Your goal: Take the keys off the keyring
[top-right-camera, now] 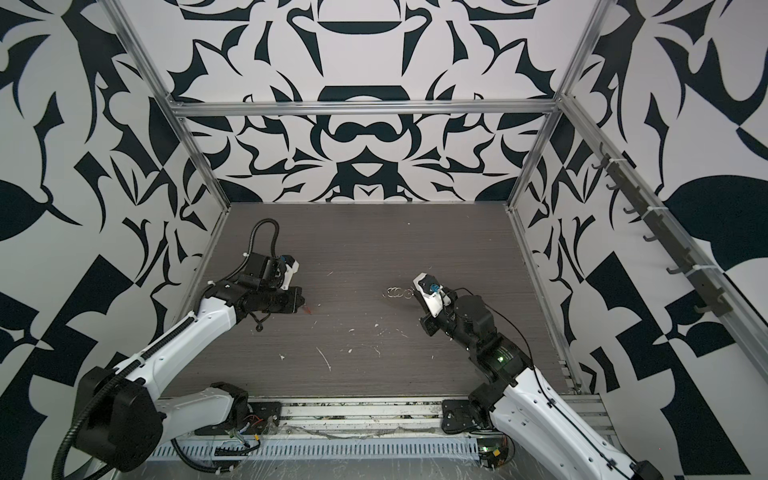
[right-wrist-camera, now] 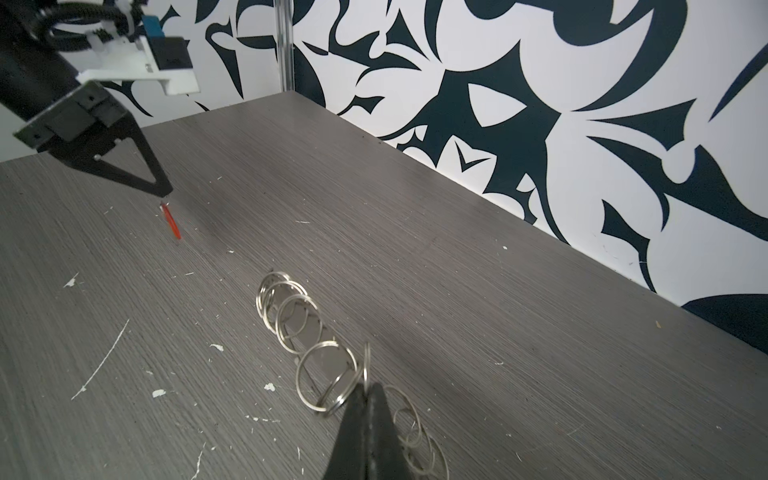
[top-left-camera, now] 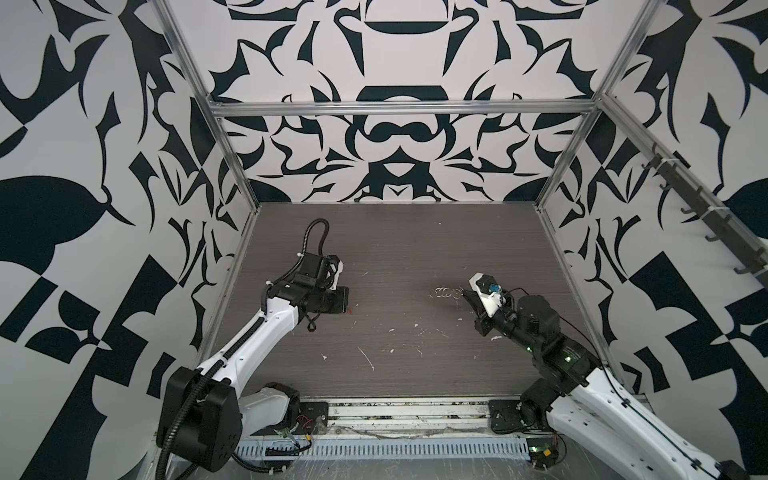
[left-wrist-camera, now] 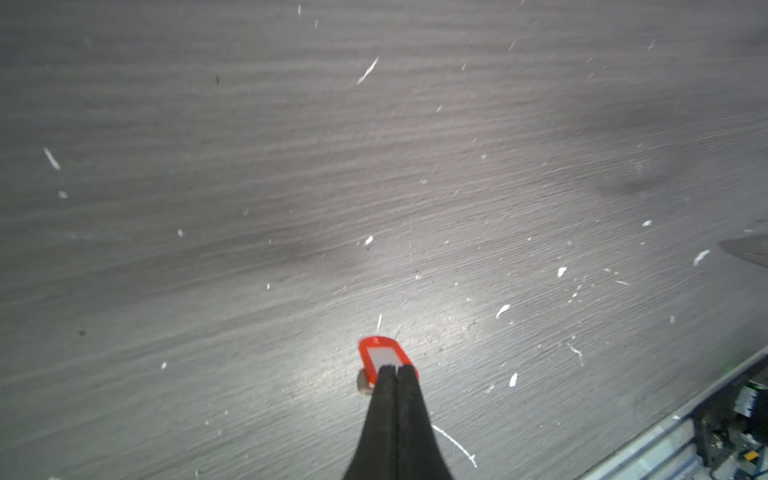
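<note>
Found the left hand (left-wrist-camera: 395,368) pinched shut on a red tag (left-wrist-camera: 380,351) with a white label, lower centre of the left wrist frame. Found the right hand (right-wrist-camera: 371,386) closed tight on a ring partway along the linked silvery keyrings (right-wrist-camera: 299,322), right of centre in both top views, well apart from the tag. Cannot make out separate keys among them.

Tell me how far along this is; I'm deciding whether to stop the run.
Done: the tag is apart from the rings. In hand: the left gripper is shut on the tag, the right gripper on a ring partway along the chain. Left: the rings are linked together; no keys show, so I cannot tell what remains.
</note>
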